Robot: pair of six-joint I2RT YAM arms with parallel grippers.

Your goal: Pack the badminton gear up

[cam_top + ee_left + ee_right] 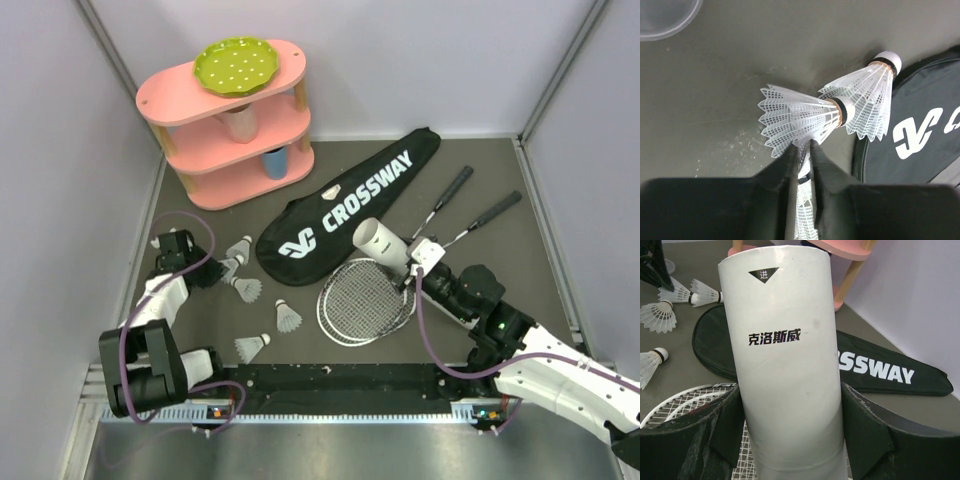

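Left claw (802, 162) is narrow, pinching a shuttlecock (801, 212) by its skirt at the desk's (500, 170) left side, just beside the black bag (345, 205) lettered "CROSSWAY". Right claw (790, 425) clamps the white tube (785, 355), printed "克洛斯威", with "进" near its rim. The tube's long axis runs leftward, mouth facing the left arm but well apart from it. I'd judge the shuttlecock must travel right to meet it.

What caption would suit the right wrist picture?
Right gripper clasps the white tube, a racket and the black bag lying beyond.
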